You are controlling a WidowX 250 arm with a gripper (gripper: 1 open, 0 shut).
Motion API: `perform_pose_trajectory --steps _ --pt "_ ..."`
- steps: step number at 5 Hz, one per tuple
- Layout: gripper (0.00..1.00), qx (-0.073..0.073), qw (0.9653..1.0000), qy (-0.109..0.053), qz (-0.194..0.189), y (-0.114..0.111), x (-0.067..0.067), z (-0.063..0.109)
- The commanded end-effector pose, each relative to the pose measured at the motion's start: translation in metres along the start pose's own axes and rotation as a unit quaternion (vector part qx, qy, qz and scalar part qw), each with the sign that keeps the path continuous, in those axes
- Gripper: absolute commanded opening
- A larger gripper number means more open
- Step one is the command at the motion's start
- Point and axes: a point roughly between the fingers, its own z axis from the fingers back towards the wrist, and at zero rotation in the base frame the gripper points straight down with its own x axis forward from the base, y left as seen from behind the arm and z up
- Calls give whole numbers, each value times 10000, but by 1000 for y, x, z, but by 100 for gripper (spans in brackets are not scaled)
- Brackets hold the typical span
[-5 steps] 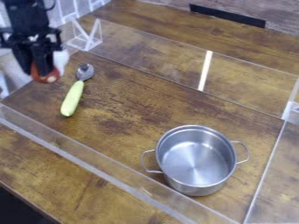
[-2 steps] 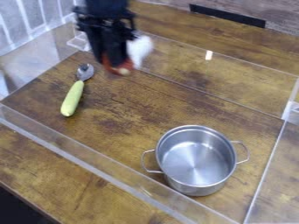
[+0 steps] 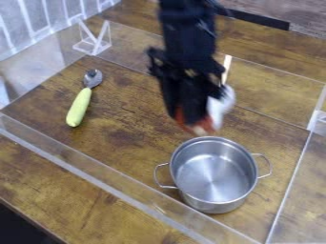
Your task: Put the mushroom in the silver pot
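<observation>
While my gripper (image 3: 193, 105) hangs, blurred, above the middle of the wooden table (image 3: 117, 150), the mushroom (image 3: 201, 116) sits at its lower end, a smear of reddish-brown and white; I read the pincer as closed on it. Clamped that way, the mushroom is up off the wood and outside the pot, at about three o'clock from the center of my camera's view. At five o'clock stands the silver pot (image 3: 214, 175), a round, shiny steel vessel with low straight walls, upright and open at the top. Its two small loop handles stick out at roughly two and nine o'clock on its rim. Looking into it, I see only bare, gleaming metal, so it holds nothing. Out at ten o'clock lies a spoon (image 3: 80, 105) with a yellow-green handle, its metal bowl pointing toward one o'clock, well apart from the pot.
</observation>
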Motion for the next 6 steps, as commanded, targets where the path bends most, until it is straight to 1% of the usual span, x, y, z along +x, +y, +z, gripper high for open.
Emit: perform_pose_trajectory --steps 1,2,3,4,6 --pt "0 -77 9995 -296 38 -18 0 -4" --pt "0 -98 9996 -223 152 -15 1 -25" --pt "100 -76 9998 -136 103 -15 3 -37" --pt "100 -86 9998 -138 91 -9 6 -38" --pt "100 -52 9994 -142 317 2 10 -30"
